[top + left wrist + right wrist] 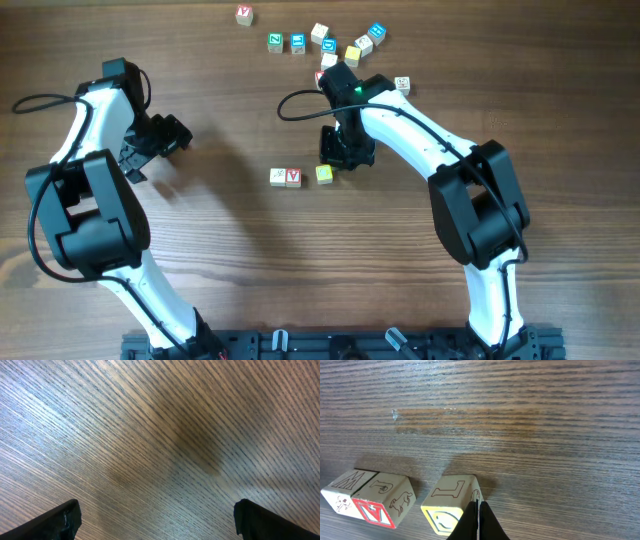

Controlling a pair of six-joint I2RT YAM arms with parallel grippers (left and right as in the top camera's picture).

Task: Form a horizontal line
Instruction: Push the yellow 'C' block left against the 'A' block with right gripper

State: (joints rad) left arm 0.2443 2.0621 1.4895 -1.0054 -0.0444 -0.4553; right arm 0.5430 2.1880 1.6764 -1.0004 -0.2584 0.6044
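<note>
Right wrist view showed you the right gripper (pixel 477 522) with its two fingers pinched together and nothing between them. The tips sat at the right corner of the yellow block (pixel 447 505), though whether they touched it you could not tell. Just left of that block, across a small gap, stood the red-edged block (pixel 385 502) pressed against the pale block (pixel 342 492), and beyond them lay only bare table (pixel 520 420). Left wrist view had the left gripper (pixel 160 521) spread wide over plain wood, holding nothing. From overhead, those three blocks made the start of a left-to-right row near the table's middle, while most of the loose blocks (pixel 329 45) lay bunched close together toward the far edge. By the look of it you were early in the job: three were placed, but the third was not snug with the pair. Your next move likely called for nudging the yellow block leftward with the closed fingers until it met the red-edged one, keeping it square to the row. After that you would lift clear and reach for another from the far bunch.
</note>
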